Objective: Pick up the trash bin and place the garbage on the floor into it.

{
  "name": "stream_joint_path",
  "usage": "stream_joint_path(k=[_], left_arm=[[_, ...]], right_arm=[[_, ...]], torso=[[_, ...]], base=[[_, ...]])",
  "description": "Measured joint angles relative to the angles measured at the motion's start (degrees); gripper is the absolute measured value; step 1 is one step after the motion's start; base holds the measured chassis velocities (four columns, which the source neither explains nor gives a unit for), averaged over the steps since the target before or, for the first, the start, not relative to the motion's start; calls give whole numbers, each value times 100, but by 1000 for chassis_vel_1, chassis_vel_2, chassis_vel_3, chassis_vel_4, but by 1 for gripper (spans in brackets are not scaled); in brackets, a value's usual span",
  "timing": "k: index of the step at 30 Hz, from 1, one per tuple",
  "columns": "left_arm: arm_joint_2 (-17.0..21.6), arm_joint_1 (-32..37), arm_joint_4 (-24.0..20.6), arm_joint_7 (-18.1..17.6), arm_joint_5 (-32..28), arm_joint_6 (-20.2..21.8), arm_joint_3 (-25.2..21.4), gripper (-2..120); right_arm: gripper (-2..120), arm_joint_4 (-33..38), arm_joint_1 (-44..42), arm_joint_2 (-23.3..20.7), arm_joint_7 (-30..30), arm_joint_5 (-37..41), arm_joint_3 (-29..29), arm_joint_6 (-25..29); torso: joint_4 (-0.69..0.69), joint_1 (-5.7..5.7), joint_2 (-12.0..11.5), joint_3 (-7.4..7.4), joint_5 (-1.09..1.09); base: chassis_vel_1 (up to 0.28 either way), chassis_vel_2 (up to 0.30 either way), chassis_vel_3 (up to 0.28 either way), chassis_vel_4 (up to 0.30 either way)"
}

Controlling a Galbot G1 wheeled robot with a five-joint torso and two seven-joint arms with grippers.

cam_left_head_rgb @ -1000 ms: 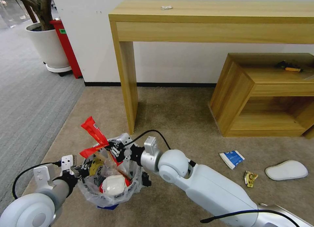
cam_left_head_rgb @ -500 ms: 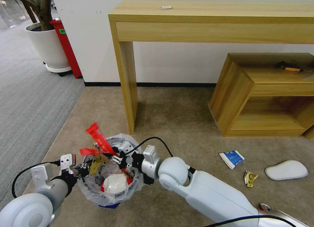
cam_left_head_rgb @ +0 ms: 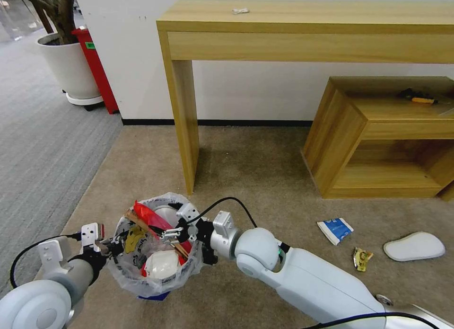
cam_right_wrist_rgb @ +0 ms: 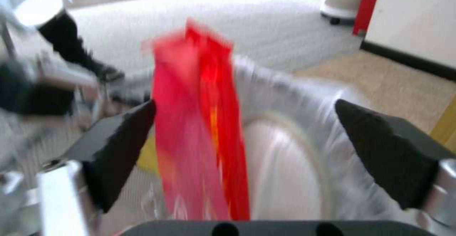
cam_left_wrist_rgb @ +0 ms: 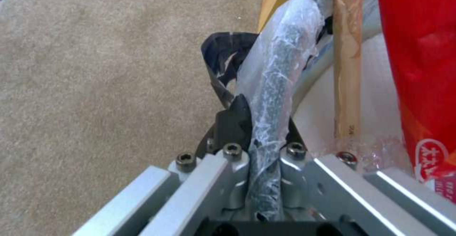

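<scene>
The trash bin [cam_left_head_rgb: 130, 272], dark with a blue base and a crinkled clear liner, hangs just above the beige floor [cam_left_head_rgb: 255, 173]. My left gripper [cam_left_head_rgb: 109, 246] is shut on its plastic-wrapped rim [cam_left_wrist_rgb: 270, 97]. My right gripper [cam_left_head_rgb: 171, 233] hovers over the bin's mouth, open, its fingers [cam_right_wrist_rgb: 121, 147] wide apart. A red wrapper [cam_left_head_rgb: 147, 216] lies loose between them [cam_right_wrist_rgb: 199, 129], leaning inside the bin beside a wooden stick [cam_left_wrist_rgb: 347, 68] and white litter. A blue-white packet [cam_left_head_rgb: 336, 230], a yellow wrapper [cam_left_head_rgb: 362, 259], a white insole [cam_left_head_rgb: 414, 246] and a can [cam_left_head_rgb: 384, 300] lie on the floor.
A tall wooden desk [cam_left_head_rgb: 302, 31] stands against the wall, its leg [cam_left_head_rgb: 185, 125] just beyond the bin. A low wooden cabinet [cam_left_head_rgb: 383, 139] sits to the right. A white plant pot [cam_left_head_rgb: 71, 68] and a red box [cam_left_head_rgb: 99, 71] stand at the far left, on grey striped carpet [cam_left_head_rgb: 42, 144].
My right gripper has opened over the bin. The red wrapper, which stuck up above the rim, now sits low inside. The left gripper and bin shifted slightly left.
</scene>
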Motion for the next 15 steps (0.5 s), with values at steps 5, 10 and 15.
stream_joint_path(k=[5,10,15], left_arm=[[-44,35,57,95,135,0,-35,1],[-148,64,95,280,344,0,-65,1],[-225,52,69,412,496,0,-70,1]], right_arm=[[100,239,-38,84,294,223,359,3],[100,215,-533,-206,714,-221,1207,214],[100,236,-1765,-612,760,-754,2643,457]], torso=[[1,0,0,0,0],[2,0,0,0,1],[-2,0,0,0,2]], base=[[0,0,0,0],[0,0,0,0],[0,0,0,0]])
